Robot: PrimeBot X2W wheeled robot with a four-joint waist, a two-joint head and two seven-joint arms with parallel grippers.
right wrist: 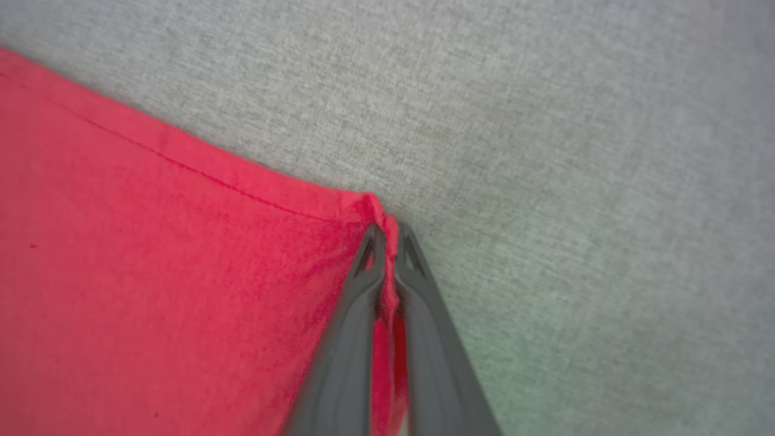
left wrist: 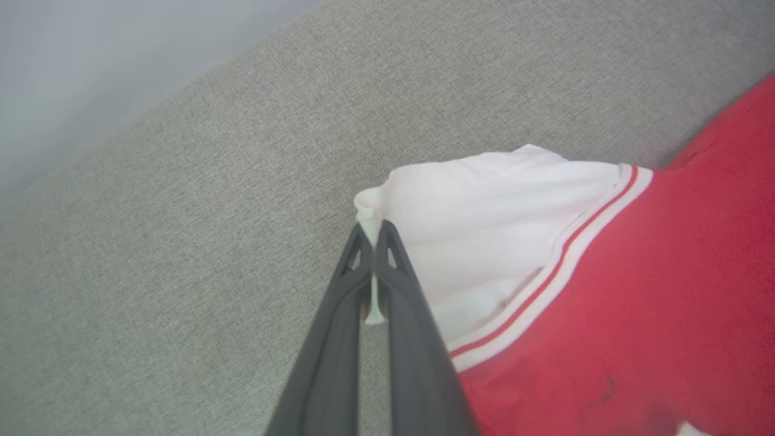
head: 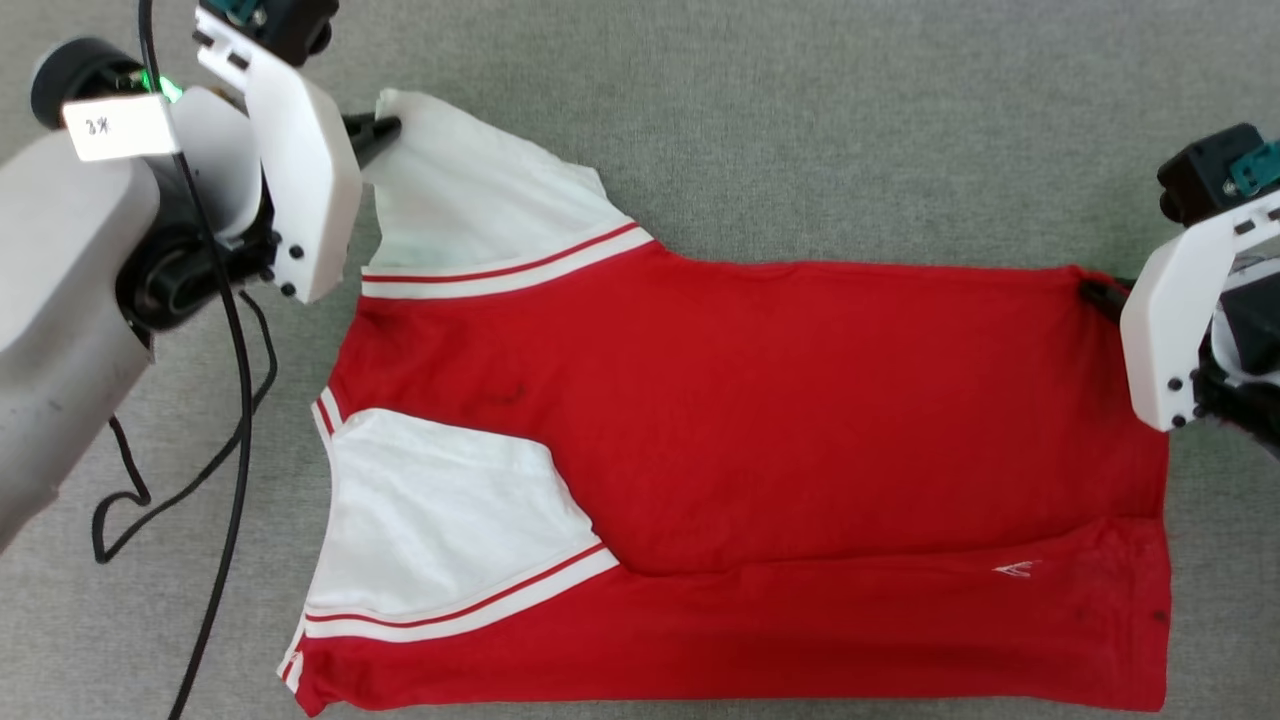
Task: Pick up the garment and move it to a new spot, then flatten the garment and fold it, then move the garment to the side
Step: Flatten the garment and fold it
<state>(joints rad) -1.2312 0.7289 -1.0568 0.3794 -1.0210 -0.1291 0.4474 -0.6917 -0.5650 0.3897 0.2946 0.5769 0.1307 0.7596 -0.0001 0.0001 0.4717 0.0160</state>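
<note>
The garment [head: 800,400], a red T-shirt with white sleeves and red-and-white stripe trim, lies spread across the grey cloth surface, its lower edge folded up in a band along the front. No lettering shows on the side facing up. My left gripper [head: 385,130] is shut on the tip of the far white sleeve [left wrist: 472,230], pinched between its fingers [left wrist: 399,284]. My right gripper [head: 1098,293] is shut on the far right corner of the red hem [right wrist: 339,212], with red cloth between its fingers [right wrist: 418,284]. A second white sleeve [head: 440,510] lies flat at the near left.
A black cable [head: 215,420] trails over the grey surface [head: 800,120] at the left, beside my left forearm [head: 60,300]. A paler strip [left wrist: 91,60] shows past the surface's edge in the left wrist view.
</note>
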